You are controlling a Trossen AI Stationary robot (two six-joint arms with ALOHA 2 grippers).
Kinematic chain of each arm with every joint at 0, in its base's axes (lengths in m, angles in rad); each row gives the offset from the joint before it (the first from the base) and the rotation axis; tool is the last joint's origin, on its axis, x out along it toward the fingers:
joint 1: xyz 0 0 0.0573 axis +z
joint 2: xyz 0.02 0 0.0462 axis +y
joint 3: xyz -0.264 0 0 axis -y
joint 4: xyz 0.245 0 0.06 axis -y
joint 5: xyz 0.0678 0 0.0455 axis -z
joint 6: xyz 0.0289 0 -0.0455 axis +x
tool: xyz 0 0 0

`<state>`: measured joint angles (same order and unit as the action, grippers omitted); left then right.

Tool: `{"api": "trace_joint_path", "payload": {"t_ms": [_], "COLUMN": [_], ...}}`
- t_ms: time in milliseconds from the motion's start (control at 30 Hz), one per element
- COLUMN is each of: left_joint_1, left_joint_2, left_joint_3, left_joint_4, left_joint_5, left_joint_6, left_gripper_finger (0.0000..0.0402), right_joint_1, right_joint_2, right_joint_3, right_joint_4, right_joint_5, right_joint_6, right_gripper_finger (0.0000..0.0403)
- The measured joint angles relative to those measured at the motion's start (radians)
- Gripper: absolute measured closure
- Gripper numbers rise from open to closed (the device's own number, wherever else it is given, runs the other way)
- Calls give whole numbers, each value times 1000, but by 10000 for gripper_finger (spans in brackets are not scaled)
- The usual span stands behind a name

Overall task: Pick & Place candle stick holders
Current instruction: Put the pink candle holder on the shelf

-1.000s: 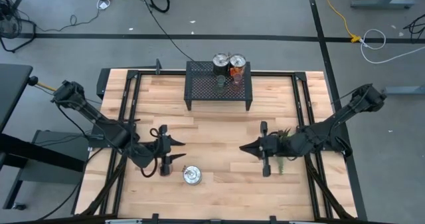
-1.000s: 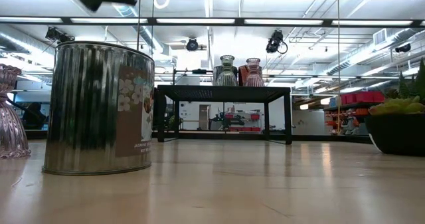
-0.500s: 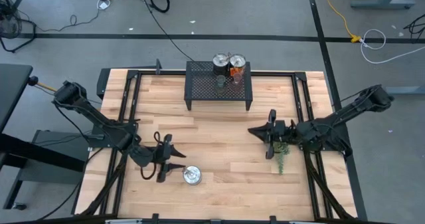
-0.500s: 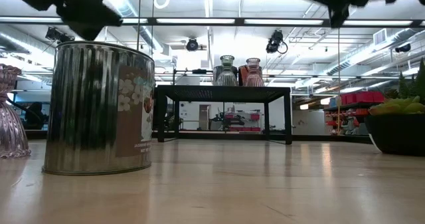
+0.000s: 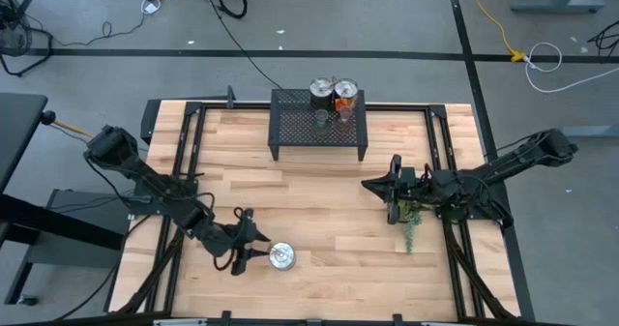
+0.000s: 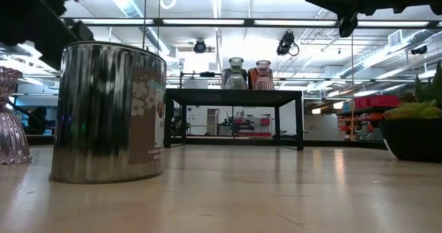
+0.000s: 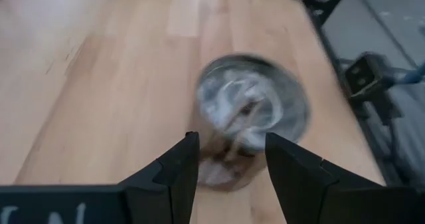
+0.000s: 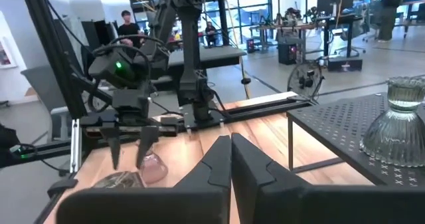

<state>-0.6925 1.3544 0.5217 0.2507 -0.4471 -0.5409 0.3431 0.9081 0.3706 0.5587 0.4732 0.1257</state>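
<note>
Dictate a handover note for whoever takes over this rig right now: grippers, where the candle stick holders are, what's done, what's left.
Left gripper: open, low over the table's near side, facing the silvery tin, holding nothing.
Right gripper: shut, empty, raised beside the potted plant.
Holders: pale green holder and a pink holder stand on the black mesh rack. The second pink holder stands on the table by the left gripper.
Done: apparently two holders placed on the rack.
Left: probably pick up the table holder and place it.

Overhead and table-level views, both on the tin.
</note>
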Motion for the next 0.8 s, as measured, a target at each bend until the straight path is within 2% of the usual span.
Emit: {"api": "trace_joint_path", "payload": {"t_ms": [200,500,800], "left_joint_1": [-57,-123,-165], "left_joint_2": [-2,21,39], "left_joint_3": [1,1,2], "left_joint_4": [9,4,23], "left_joint_5": [20,-89,-101], "left_joint_6": [-1,-104,-223], "left_gripper_finger": [225,225,225], "right_joint_1": [0,0,0], "right_joint_2": [0,0,1], "right_joint_3": [0,0,0], "right_joint_4": [-3,-5,-5], "right_joint_5": [-3,-3,-8], "right_joint_6": [6,14,24], "right_gripper_finger": [395,395,395]}}
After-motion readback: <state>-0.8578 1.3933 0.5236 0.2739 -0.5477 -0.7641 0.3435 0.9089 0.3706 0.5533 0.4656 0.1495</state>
